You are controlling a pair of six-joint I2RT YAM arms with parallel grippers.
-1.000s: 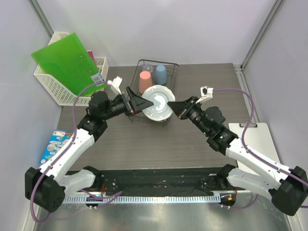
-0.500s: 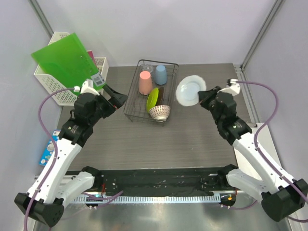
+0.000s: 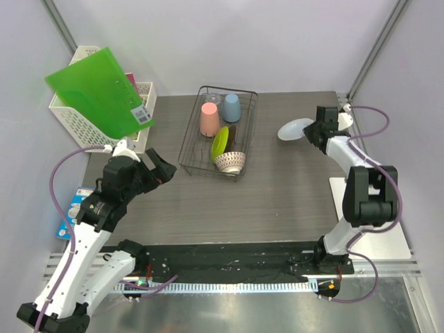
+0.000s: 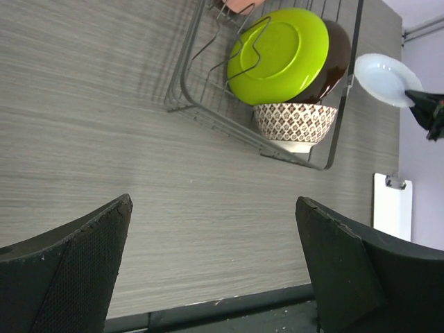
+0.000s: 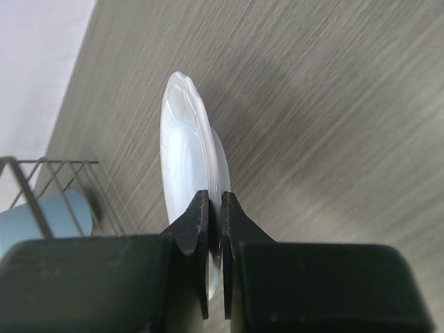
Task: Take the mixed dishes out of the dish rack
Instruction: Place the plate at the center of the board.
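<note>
Right tool [image 5: 216,202], plate [image 5: 184,139], seemingly outside rack [image 3: 251,130]

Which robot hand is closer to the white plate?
Right. The right gripper pinches the white plate by its rim. The left gripper hangs open on the other side of the dish rack, well away from the plate.

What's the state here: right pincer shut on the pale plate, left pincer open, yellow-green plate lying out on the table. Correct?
One error. The yellow-green plate is not on the table; it stands inside the dish rack, clear in the left wrist view. The rest holds: right pincer shut on the pale grey-white plate, left pincer open.
</note>
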